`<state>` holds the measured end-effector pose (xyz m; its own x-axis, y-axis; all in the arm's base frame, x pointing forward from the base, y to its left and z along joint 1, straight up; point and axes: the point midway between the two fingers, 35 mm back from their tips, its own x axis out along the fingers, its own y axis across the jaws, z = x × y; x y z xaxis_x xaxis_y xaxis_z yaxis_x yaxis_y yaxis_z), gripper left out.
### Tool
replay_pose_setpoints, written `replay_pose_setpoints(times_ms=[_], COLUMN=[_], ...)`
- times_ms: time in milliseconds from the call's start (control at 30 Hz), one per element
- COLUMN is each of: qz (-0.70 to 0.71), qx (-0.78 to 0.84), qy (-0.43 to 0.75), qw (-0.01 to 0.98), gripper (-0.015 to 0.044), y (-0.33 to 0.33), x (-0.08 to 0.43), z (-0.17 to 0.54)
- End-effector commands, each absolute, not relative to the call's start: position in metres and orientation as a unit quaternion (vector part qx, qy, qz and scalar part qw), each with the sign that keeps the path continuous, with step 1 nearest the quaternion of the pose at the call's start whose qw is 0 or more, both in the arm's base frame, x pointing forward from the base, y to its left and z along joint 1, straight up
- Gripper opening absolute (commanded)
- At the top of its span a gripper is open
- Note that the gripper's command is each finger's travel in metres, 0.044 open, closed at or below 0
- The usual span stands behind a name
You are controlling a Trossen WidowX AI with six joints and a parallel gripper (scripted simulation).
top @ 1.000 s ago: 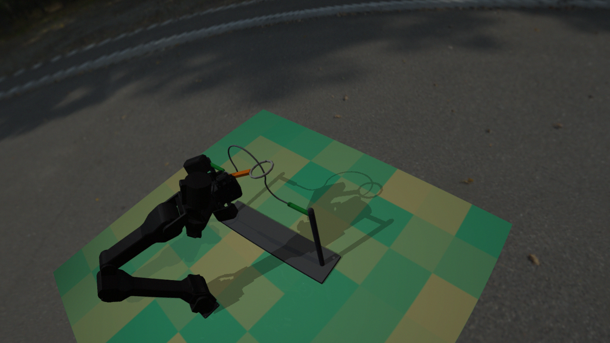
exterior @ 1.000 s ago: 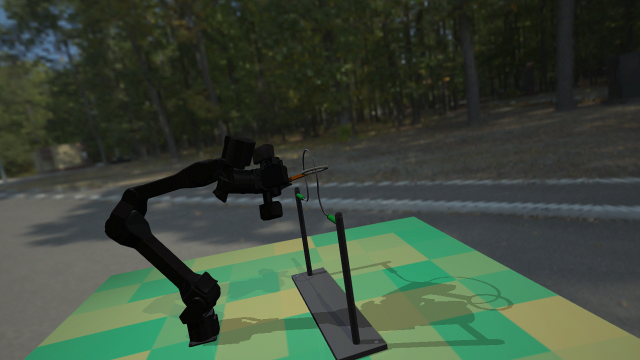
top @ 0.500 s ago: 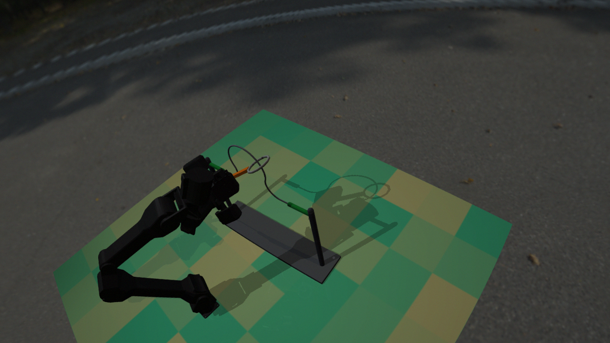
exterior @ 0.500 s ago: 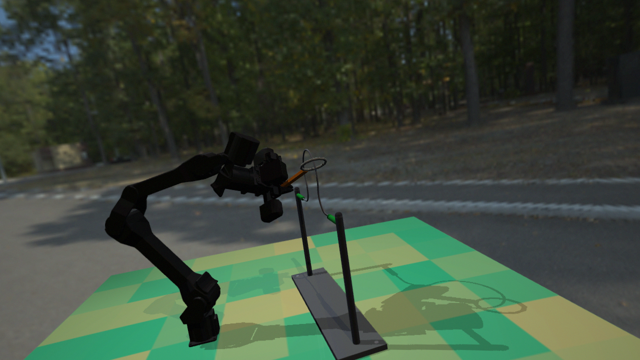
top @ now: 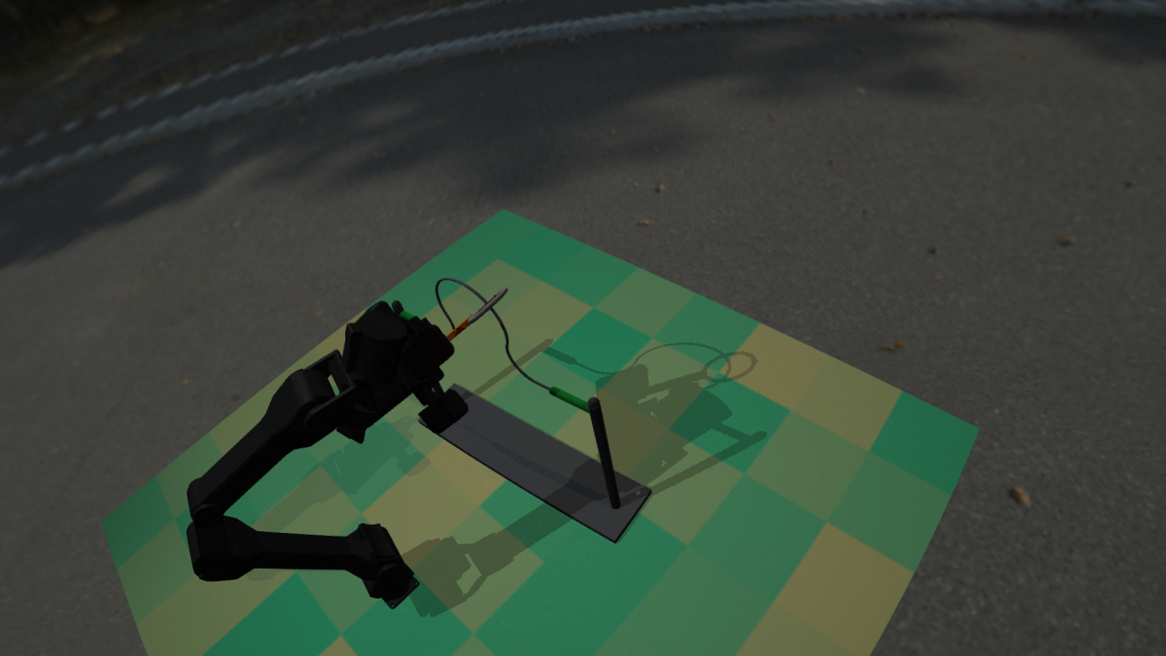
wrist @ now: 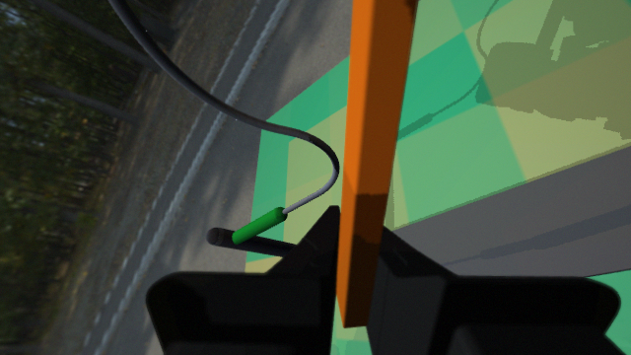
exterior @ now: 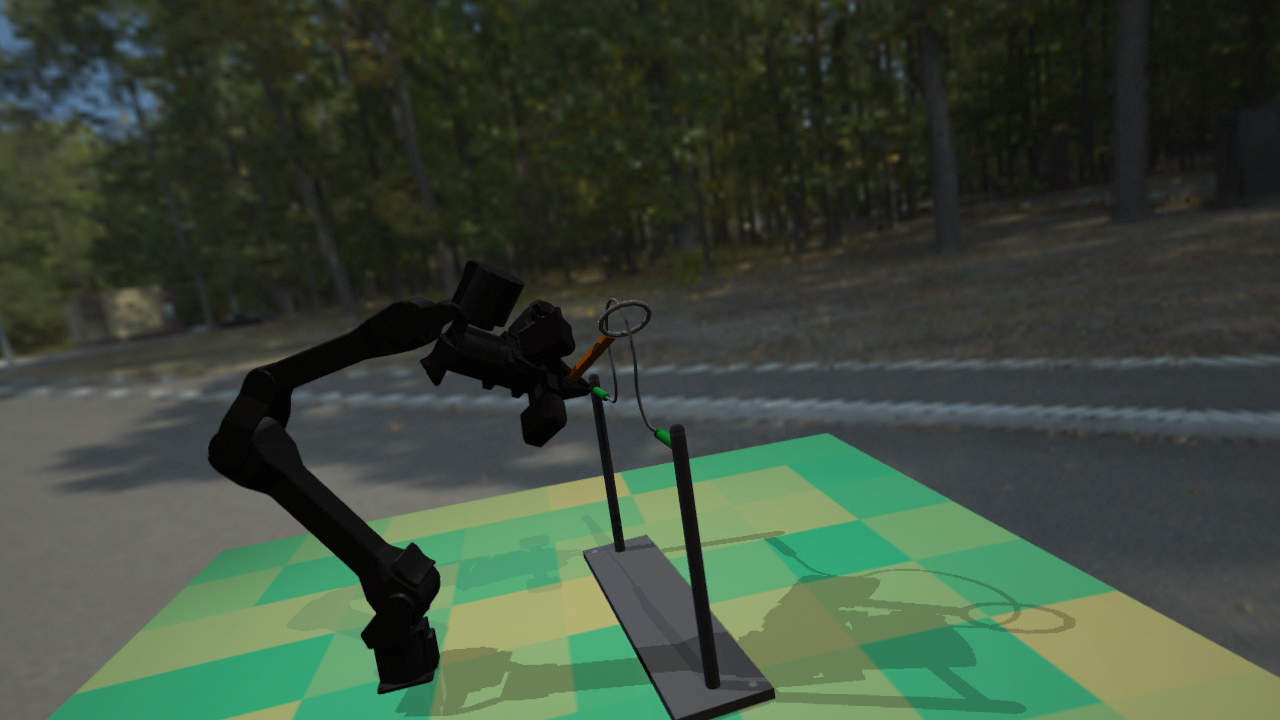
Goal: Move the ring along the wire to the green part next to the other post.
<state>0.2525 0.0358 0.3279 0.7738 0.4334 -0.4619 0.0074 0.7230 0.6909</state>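
Jaws of your gripper (wrist: 362, 276) are clamped on the orange handle (wrist: 375, 113), and the ring (exterior: 623, 317) sits around the grey wire (exterior: 633, 376), high on its loop. This piece looks light and stiff, so hold it low on the handle and turn slowly.

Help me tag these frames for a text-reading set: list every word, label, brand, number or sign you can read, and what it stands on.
None: no readable text in any view. The black arm, the gripper shut on the orange handle, the ring, both posts, the grey base plate and the checkered mat carry no lettering or numbers.
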Motion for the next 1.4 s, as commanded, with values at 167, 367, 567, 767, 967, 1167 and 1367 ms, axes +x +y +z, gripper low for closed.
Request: replay_pose_setpoints(times_ms=[167,367,567,767,967,1167,1367], qz=[0.101,0.086,0.072,0.057,0.043,0.028,0.014], qx=[0.290,0.248,0.206,0.163,0.120,0.077,0.034], qy=[0.314,0.314,0.312,0.310,0.306,0.302,0.297], qw=[0.898,0.912,0.925,0.935,0.943,0.950,0.954], gripper=[-0.0150,-0.0150,-0.0150,-0.0150,-0.0150,-0.0150,-0.0150], y=[0.031,0.027,0.023,0.018,0.014,0.009,0.004], x=[0.254,0.254,0.255,0.255,0.256,0.256,0.257], z=[0.324,0.320,0.318,0.316,0.314,0.312,0.311])
